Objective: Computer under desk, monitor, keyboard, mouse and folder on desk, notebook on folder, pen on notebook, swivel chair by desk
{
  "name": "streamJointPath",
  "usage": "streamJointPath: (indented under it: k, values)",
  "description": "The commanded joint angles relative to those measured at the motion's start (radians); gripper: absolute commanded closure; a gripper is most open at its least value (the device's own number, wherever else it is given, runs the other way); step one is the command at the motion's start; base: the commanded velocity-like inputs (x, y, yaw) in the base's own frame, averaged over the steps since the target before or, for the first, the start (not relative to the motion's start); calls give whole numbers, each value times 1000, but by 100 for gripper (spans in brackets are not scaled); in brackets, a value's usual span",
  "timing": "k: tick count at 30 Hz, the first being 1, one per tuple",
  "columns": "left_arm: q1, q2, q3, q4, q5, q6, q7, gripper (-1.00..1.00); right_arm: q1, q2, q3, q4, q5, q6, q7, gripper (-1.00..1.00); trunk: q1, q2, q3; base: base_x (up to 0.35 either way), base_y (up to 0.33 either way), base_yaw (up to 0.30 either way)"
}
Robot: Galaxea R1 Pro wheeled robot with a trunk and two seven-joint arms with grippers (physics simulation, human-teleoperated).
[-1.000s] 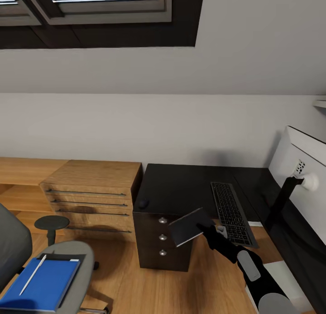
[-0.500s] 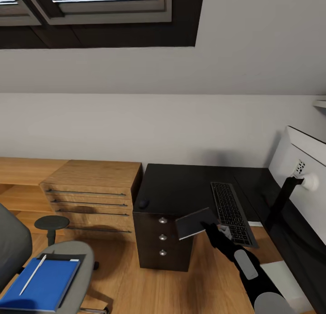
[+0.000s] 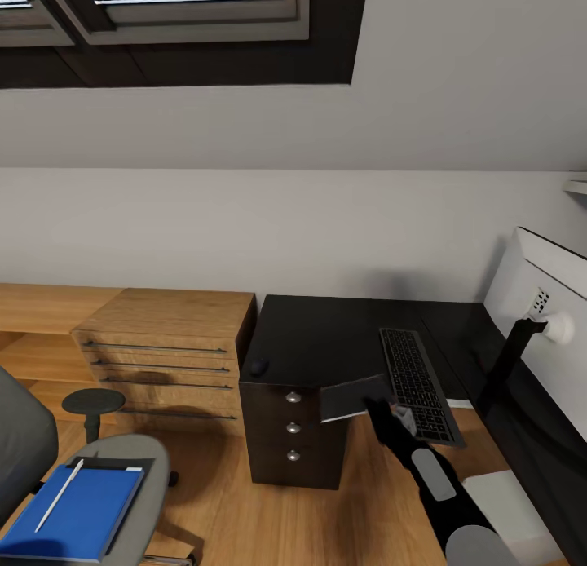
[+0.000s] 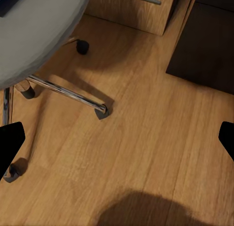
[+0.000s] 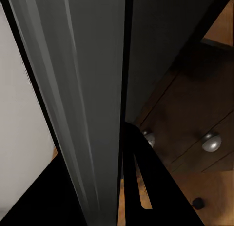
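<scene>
Notebook [image 3: 352,397] now lies flatter, nearer the counter [image 3: 326,338] edge, lower centre; my right gripper [image 3: 390,413] clamps it; left gripper [image 4: 117,138] spread, fingertips cropped.

Low wooden drawer chest [image 3: 163,360] beside the swivel chair, under grey sloped wall.

Keyboard [image 3: 416,382] & mouse [image 3: 258,367] on desk [image 3: 326,338]; folder [image 3: 77,513] on swivel chair [image 3: 130,468], left.
</scene>
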Motion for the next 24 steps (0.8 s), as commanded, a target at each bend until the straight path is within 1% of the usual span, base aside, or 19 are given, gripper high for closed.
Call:
streamJointPath:
  k: [1,4,8,24]
  values:
    - [-1,0,5,0,-8,-3,5,-100,-1,8,-7,-1,-10,-27,-3,100,0,-1,-1,0,0,0]
    - [-1,0,5,0,-8,-3,5,-100,-1,16,-6,-1,-13,-62,-7,100,0,-1,-1,0,0,0]
    - [-1,-1,5,0,-8,-3,5,-100,-1,21,-5,-2,-16,-87,-9,100,0,-1,-1,0,0,0]
    - [-1,-2,5,0,-8,-3,3,-100,-1,24,-2,1,-17,-97,-4,100,0,-1,-1,0,0,0]
